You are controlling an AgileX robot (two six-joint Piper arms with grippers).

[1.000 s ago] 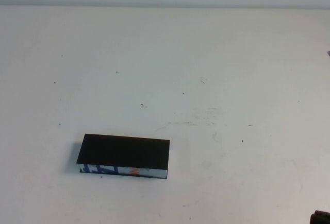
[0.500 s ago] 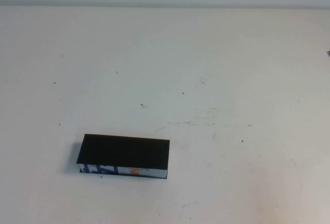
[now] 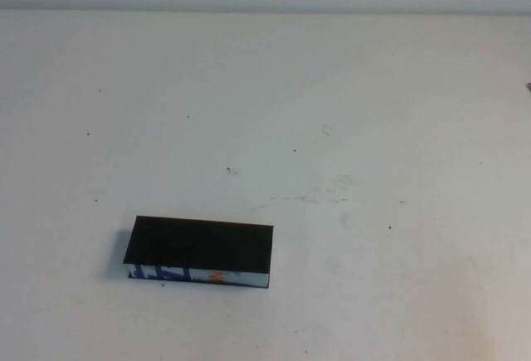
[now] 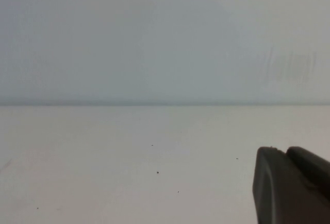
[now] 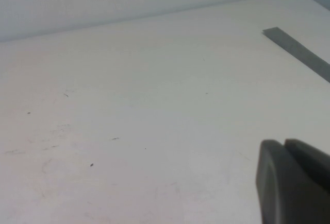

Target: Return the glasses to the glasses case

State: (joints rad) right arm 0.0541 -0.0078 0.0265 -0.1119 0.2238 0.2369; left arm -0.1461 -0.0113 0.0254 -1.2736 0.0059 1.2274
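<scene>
The glasses case (image 3: pixel 199 251) lies shut at the lower left of the table (image 3: pixel 348 112); no glasses show. It looks light, stiff and smooth, best gripped across its narrow width. Left gripper (image 4: pixel 294 185) and right gripper (image 5: pixel 294 183) sit off-table, spread unclear.

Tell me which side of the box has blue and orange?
The glasses case's front side, facing the robot; its lid is plain black. The left gripper and right gripper show only in their wrist views.
</scene>
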